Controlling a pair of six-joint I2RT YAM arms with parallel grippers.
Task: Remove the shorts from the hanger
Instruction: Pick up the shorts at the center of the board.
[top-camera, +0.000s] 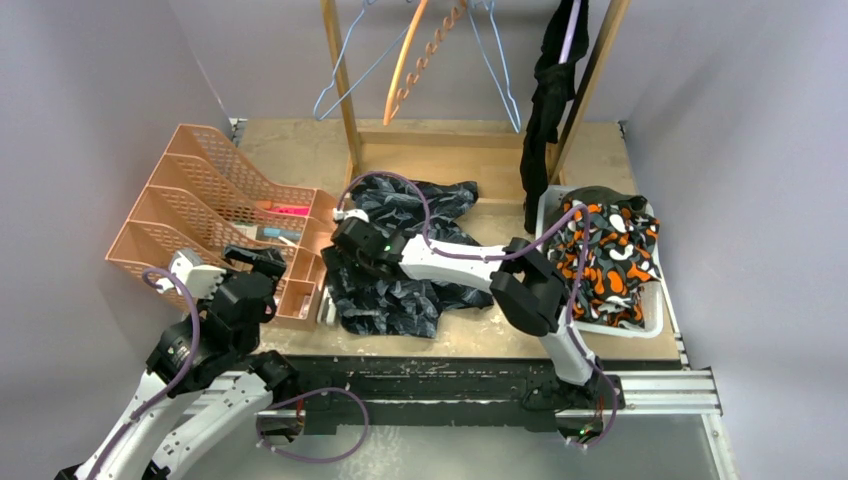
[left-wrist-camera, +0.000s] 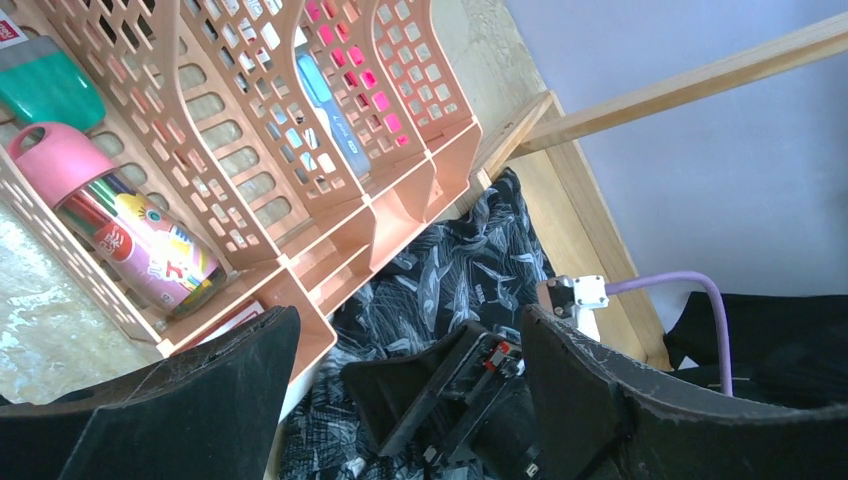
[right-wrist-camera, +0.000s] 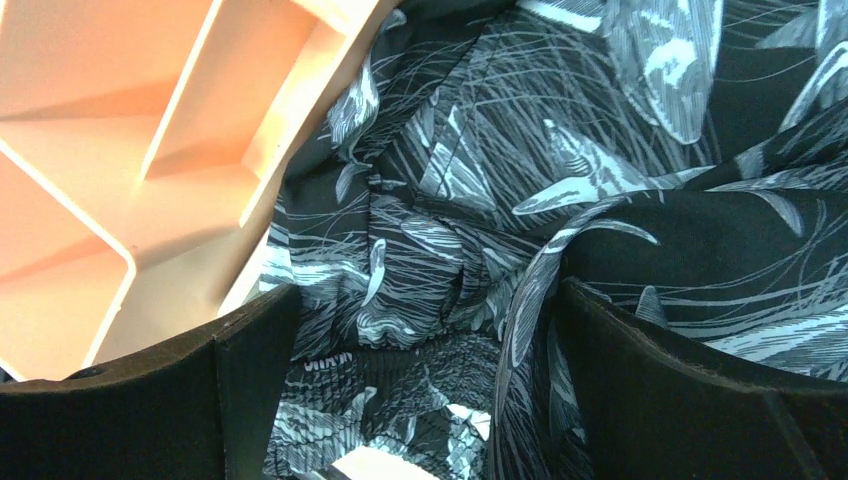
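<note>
The dark grey-blue patterned shorts (top-camera: 400, 275) lie crumpled on the table, off any hanger. My right gripper (top-camera: 342, 245) sits low over their left edge, open; in the right wrist view its jaws (right-wrist-camera: 425, 300) stand wide with loose folds of the shorts (right-wrist-camera: 600, 150) between them, not pinched. Black shorts (top-camera: 548, 100) still hang from a purple hanger (top-camera: 570, 30) on the rack's right side. Orange-black-white camouflage shorts (top-camera: 605, 260) lie in the white tray (top-camera: 652, 320). My left gripper (top-camera: 262, 262) (left-wrist-camera: 405, 330) hovers open and holds nothing beside the organiser, facing the right gripper (left-wrist-camera: 470, 390).
A peach file organiser (top-camera: 215, 200) (left-wrist-camera: 250, 150) with pens and a pink-capped marker tub (left-wrist-camera: 130, 230) stands at the left, touching the patterned shorts. Bare blue and orange hangers (top-camera: 400, 70) dangle from the wooden rack (top-camera: 342, 90) at the back.
</note>
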